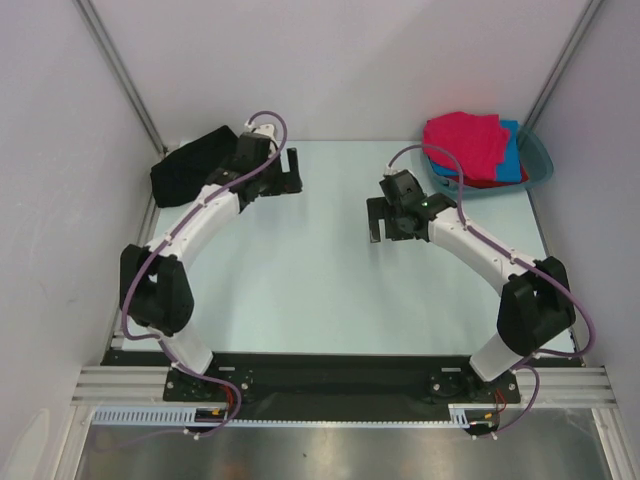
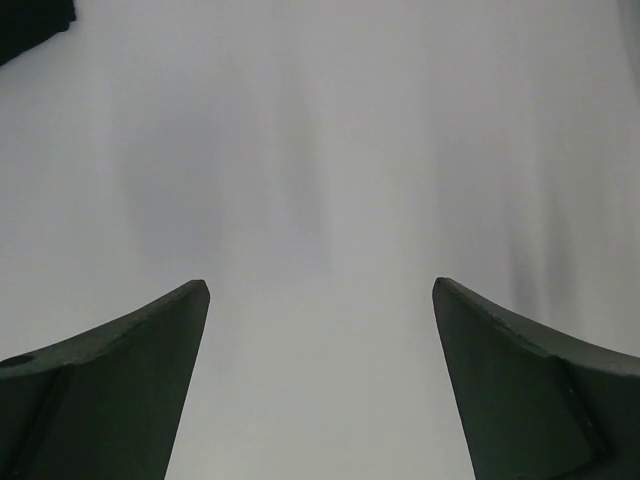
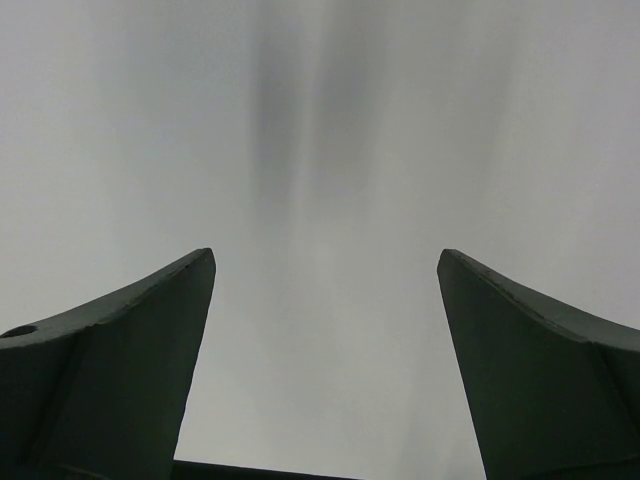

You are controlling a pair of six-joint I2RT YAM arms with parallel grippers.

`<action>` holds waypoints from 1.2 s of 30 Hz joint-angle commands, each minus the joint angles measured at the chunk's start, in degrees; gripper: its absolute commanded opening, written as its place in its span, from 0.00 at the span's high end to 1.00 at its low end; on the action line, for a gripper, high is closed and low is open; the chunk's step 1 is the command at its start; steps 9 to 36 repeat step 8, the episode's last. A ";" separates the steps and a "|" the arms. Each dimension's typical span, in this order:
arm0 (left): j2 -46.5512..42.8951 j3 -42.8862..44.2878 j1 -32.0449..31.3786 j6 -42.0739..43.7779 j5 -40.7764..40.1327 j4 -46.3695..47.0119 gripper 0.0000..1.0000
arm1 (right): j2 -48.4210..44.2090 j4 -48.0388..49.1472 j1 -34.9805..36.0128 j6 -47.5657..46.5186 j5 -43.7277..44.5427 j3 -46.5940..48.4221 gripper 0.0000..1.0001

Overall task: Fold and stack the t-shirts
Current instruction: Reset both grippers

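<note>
A black t-shirt (image 1: 188,168) lies folded at the table's far left corner; one dark corner of it shows at the top left of the left wrist view (image 2: 28,20). A magenta-pink t-shirt (image 1: 465,140) tops a pile in the teal basin (image 1: 540,155) at the far right, over a bright blue one (image 1: 514,152) and a red one (image 1: 482,181). My left gripper (image 1: 288,172) (image 2: 320,290) hovers just right of the black shirt, open and empty. My right gripper (image 1: 374,220) (image 3: 325,258) hangs open over bare table, left of the basin.
The pale table top (image 1: 320,270) is boxed in by white walls at the back and on both sides. Both arm bases stand on the black rail (image 1: 320,375) at the near edge.
</note>
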 commanded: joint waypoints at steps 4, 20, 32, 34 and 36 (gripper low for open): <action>-7.48 -7.43 -4.89 0.63 -1.13 4.59 0.00 | 1.50 0.10 1.64 1.15 1.79 2.97 0.00; -10.73 -10.70 -6.57 0.63 -5.51 5.65 0.00 | 2.20 -0.69 1.91 1.24 2.50 3.50 0.00; -10.73 -10.70 -6.57 0.63 -5.51 5.65 0.00 | 2.20 -0.69 1.91 1.24 2.50 3.50 0.00; -10.73 -10.70 -6.57 0.63 -5.51 5.65 0.00 | 2.20 -0.69 1.91 1.24 2.50 3.50 0.00; -10.73 -10.70 -6.57 0.63 -5.51 5.65 0.00 | 2.20 -0.69 1.91 1.24 2.50 3.50 0.00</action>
